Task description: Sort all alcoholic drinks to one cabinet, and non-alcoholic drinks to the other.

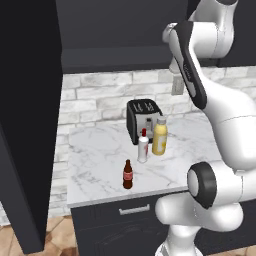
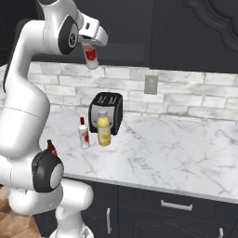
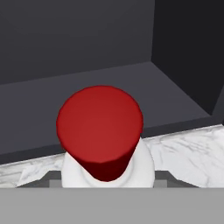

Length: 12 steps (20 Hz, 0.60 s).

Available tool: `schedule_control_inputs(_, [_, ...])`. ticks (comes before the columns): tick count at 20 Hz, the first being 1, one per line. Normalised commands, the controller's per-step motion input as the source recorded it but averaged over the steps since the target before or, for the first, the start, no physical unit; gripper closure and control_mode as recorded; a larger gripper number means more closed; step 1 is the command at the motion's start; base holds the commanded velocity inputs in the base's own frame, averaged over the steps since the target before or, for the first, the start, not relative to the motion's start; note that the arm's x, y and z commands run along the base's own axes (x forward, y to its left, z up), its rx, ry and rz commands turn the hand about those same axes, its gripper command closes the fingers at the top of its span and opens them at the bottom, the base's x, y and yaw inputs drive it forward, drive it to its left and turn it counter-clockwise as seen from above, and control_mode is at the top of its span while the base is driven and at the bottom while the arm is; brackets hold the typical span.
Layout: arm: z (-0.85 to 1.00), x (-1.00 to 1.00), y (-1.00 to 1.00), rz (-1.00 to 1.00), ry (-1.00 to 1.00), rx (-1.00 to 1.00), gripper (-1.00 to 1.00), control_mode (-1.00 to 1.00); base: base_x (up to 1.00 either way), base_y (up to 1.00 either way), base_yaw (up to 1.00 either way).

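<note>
Two white bottles [image 2: 84, 133], one yellow [image 2: 103, 129], one brown [image 1: 128, 174]

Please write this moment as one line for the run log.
gripper: shut on white bottle | place: raised at open cabinet shelf | on counter: second white bottle, juice bottle, brown bottle

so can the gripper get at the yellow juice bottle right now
Probably not yet: the gripper is raised by the cabinet shelf, shut on a white red-capped bottle. The yellow juice bottle stands on the counter, open from above.
</note>
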Motion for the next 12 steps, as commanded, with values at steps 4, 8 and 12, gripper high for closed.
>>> schedule_control_inputs(4, [0.06, 0.27, 0.00, -0.02, -0.03, 0.00, 1.00, -1.00, 0.00, 0.00, 0.00])
schedule_control_inputs(8, [0.04, 0.29, 0.00, -0.02, -0.01, 0.00, 1.00, -1.00, 0.00, 0.00, 0.00])
schedule_control_inputs(12, [0.00, 0.30, 0.00, -0.02, -0.01, 0.00, 1.00, -1.00, 0.00, 0.00, 0.00])
